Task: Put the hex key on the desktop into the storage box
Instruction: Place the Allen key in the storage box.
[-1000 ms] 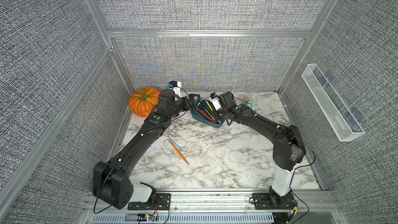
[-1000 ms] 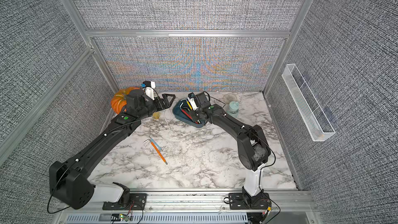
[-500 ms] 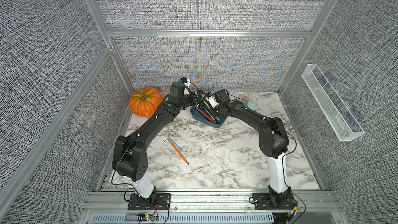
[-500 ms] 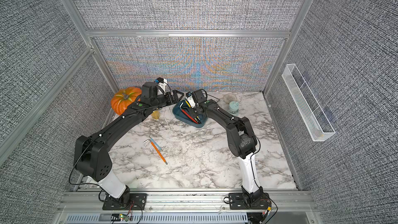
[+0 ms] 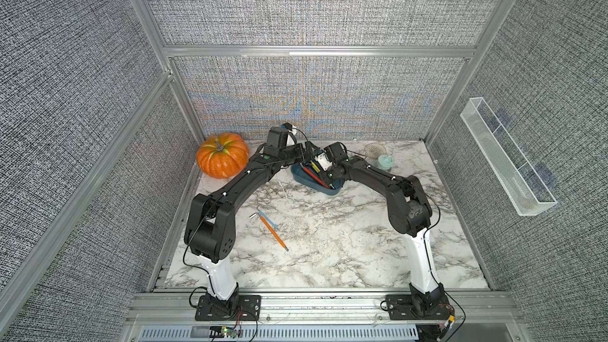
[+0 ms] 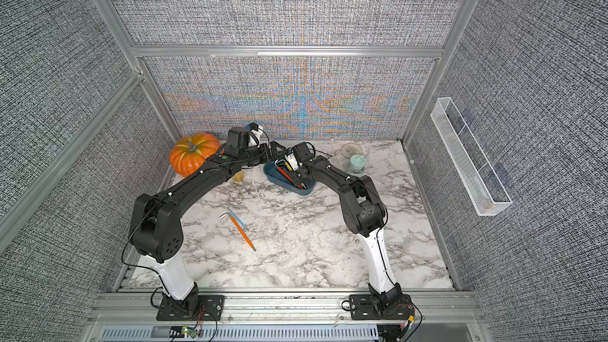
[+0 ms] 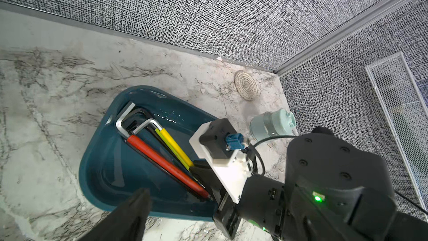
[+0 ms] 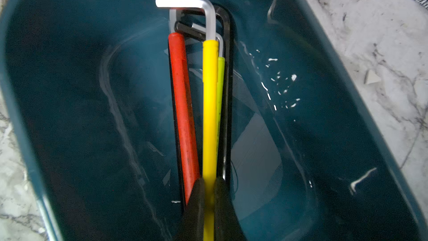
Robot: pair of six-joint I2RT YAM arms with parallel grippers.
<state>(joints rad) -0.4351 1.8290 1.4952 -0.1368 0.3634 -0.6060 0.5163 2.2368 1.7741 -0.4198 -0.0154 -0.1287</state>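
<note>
Placing yellow hex key (image 8: 210, 103) into storage box (image 8: 69, 89).
Right gripper (image 8: 209, 181) clamped on its shaft, other keys (image 8: 183, 100) just beneath; release low, then lift straight clear.

Yellow-sleeved silver L-shaped hex key (image 8: 210, 112), inside shallow dark teal plastic storage box (image 7: 104, 177), far centre of white marble-patterned desktop (image 5: 329, 241)

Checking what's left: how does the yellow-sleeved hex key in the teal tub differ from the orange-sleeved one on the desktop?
The yellow-sleeved hex key lies in the dark teal plastic storage box; the orange-sleeved hex key lies on the white marble desktop. The right gripper has its jaws shut on the yellow one; no gripper is near the orange one. Both appear L-shaped.
</note>
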